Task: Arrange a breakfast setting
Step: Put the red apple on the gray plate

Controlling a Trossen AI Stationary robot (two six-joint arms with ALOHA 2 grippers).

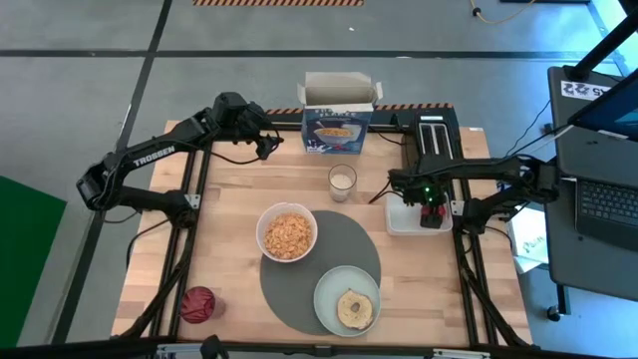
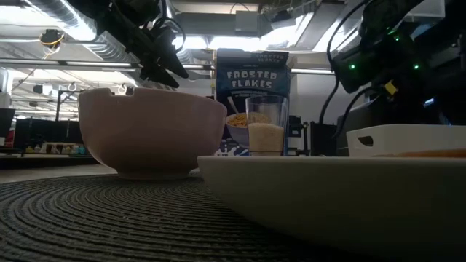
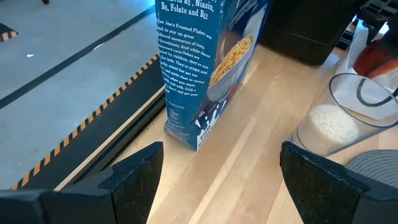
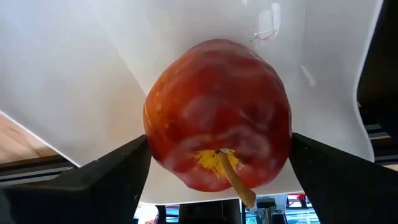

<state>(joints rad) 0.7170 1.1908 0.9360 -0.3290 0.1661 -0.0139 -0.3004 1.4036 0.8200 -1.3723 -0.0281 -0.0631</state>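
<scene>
A white bowl of cereal sits on the round dark-grey mat. A pale-green plate with a bagel half sits on the mat's near side. A glass of white grains and the upright, open blue cereal box stand farther back. My left gripper is open and empty, left of the box. My right gripper is down in the white tray, its fingers on a red apple. No spoon shows. My right gripper has the red apple between its two fingers, one on each side at the apple's widest part. The fingers come from above, pointing down into the tray. The stem end faces the wrist camera. Whether the apple still rests on the tray floor, I cannot tell.
A black toaster stands behind the tray at the far right. A dark-red round thing lies near the front left corner. Bare wood lies left of the bowl and right of the mat.
</scene>
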